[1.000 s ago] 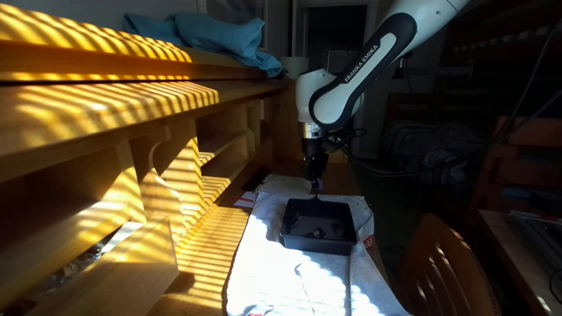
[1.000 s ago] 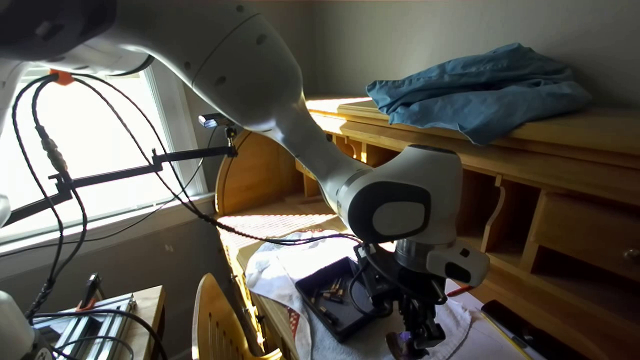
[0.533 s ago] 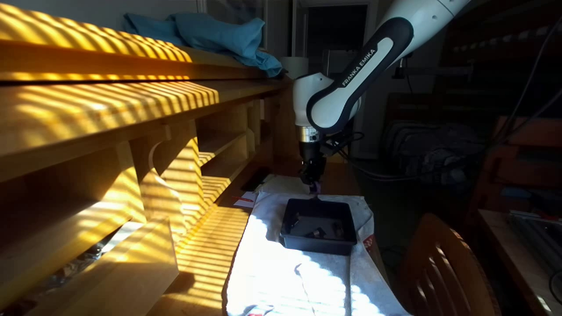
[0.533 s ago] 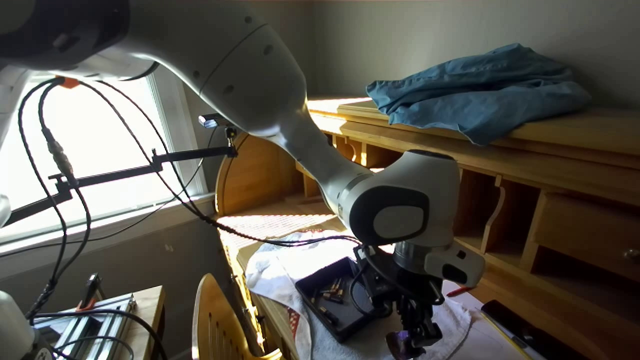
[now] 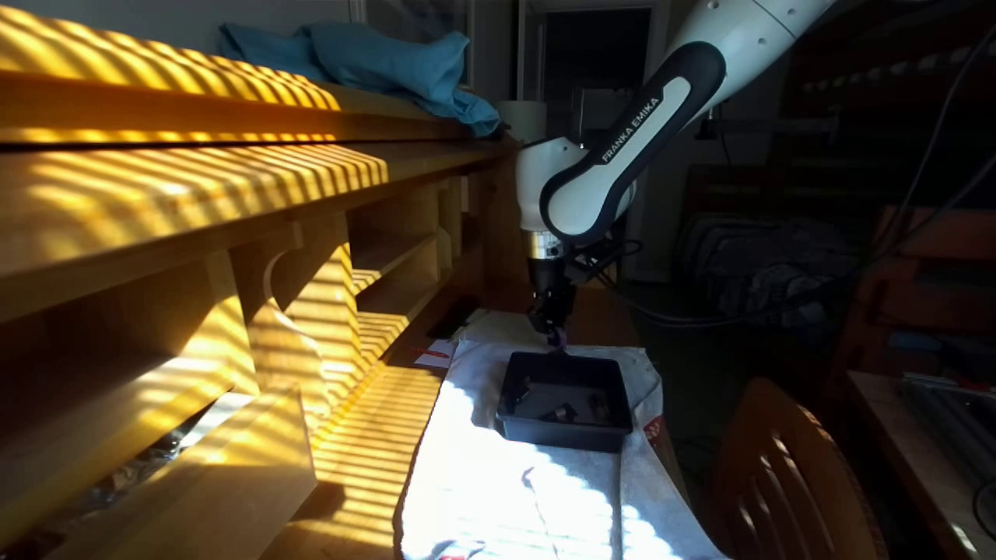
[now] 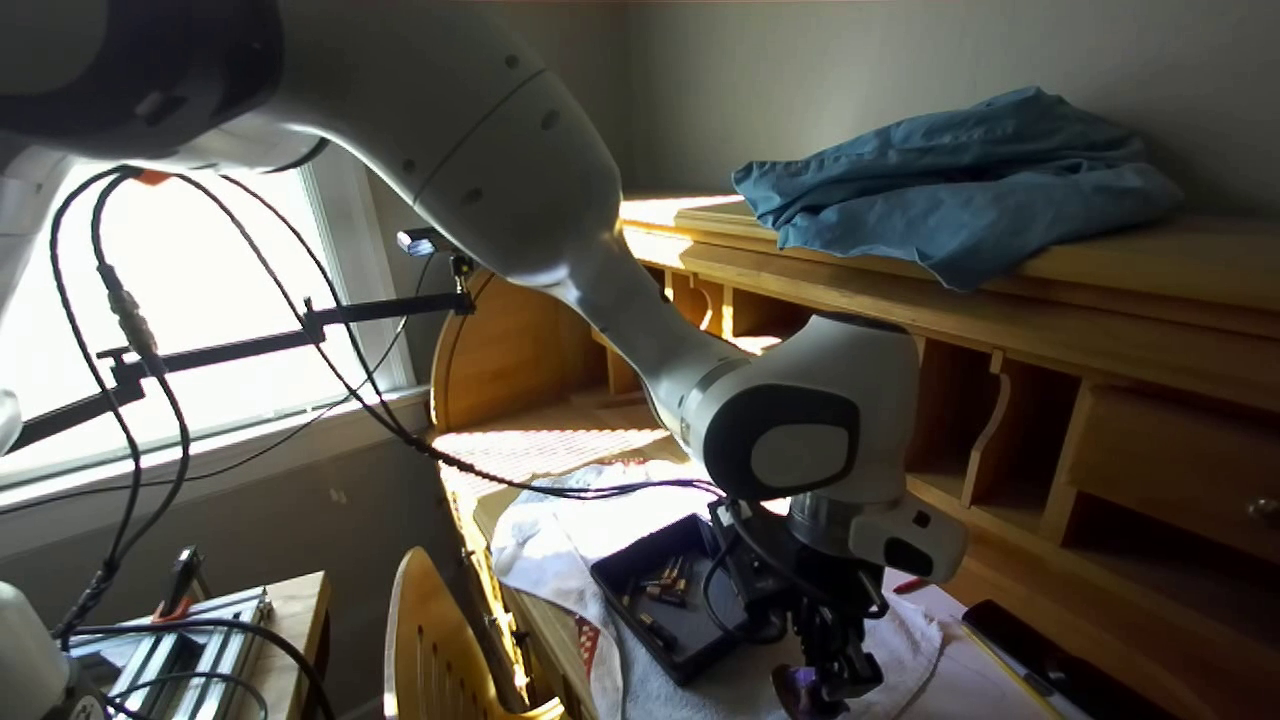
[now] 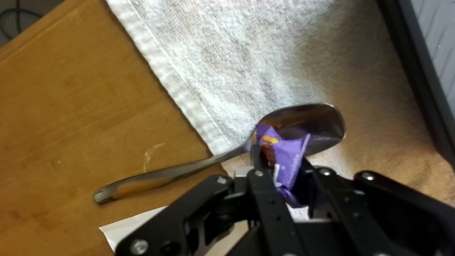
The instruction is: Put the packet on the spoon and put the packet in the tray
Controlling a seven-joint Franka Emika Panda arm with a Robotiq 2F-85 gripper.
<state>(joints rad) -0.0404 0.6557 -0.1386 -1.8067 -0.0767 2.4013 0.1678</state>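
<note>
Over the spoon [image 7: 227, 155], the hand [image 7: 283, 164] only narrowly parted, with the purple packet [image 7: 288, 158] in its grip.

Tray [image 5: 564, 437] on cloth [image 5: 513, 498], gripper [image 5: 554, 332] beyond, packet [image 5: 558, 340] held (purple); sunlit desk [image 5: 194, 175]

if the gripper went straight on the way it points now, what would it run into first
Probably the spoon's bowl, which shows beyond the gripper in the wrist view. The purple packet in its grip would likely make that contact, though depth is hard to judge.
</note>
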